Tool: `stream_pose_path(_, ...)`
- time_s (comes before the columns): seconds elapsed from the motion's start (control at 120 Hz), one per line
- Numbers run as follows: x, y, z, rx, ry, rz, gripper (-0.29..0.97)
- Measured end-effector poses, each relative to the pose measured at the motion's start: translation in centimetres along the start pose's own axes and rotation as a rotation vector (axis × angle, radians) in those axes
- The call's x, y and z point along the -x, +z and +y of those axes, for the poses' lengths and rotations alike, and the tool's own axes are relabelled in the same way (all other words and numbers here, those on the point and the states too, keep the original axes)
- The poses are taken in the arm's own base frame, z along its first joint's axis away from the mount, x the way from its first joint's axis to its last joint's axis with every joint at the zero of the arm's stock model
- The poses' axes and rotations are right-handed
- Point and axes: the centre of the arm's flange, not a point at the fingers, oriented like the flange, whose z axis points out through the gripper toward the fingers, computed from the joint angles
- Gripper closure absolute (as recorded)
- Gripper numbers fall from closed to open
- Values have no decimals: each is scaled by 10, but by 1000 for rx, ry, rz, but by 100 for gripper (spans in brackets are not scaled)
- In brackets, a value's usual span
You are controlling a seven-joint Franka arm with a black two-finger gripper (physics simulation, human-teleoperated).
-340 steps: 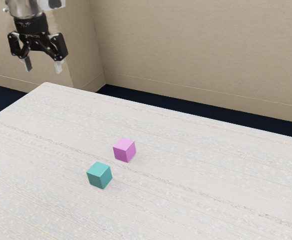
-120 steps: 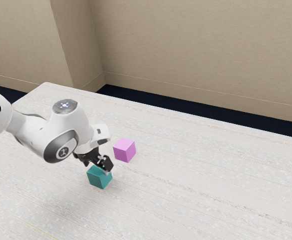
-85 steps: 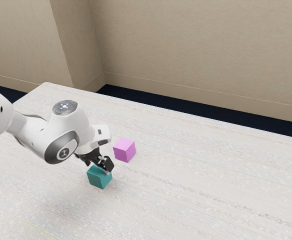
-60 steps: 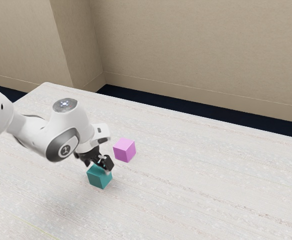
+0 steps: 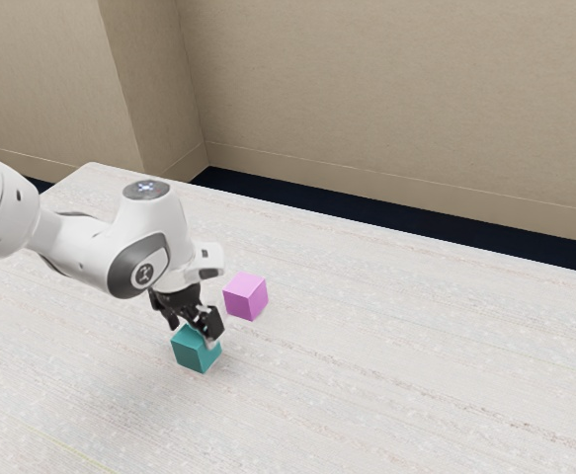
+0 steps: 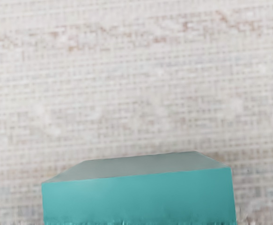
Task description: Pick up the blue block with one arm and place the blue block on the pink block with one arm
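Observation:
The blue block (image 5: 195, 354), a teal cube, rests on the pale wooden table (image 5: 386, 326). My gripper (image 5: 195, 330) has come down over its top, with one finger on each side, and is still open around it. The pink block (image 5: 245, 296) stands on the table just beyond, toward the exterior view's right, a small gap away from the blue block. In the wrist view the blue block (image 6: 138, 192) sits right under my hand, with bare table beyond it.
The white arm (image 5: 90, 247) reaches in from the exterior view's left, low over the table. Beige walls (image 5: 386, 89) stand behind the table's far edge, with a dark floor strip between.
My hand came down from high at the upper left to the blue block. Over the last second the gripper has stayed at the block while the arm's elbow rose and shifted right.

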Motion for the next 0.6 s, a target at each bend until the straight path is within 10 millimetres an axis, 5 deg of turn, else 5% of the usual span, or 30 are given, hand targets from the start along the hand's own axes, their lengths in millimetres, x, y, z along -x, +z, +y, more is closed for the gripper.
stream_pose_path(0.6,-4,11,3,20,90,-39,0)
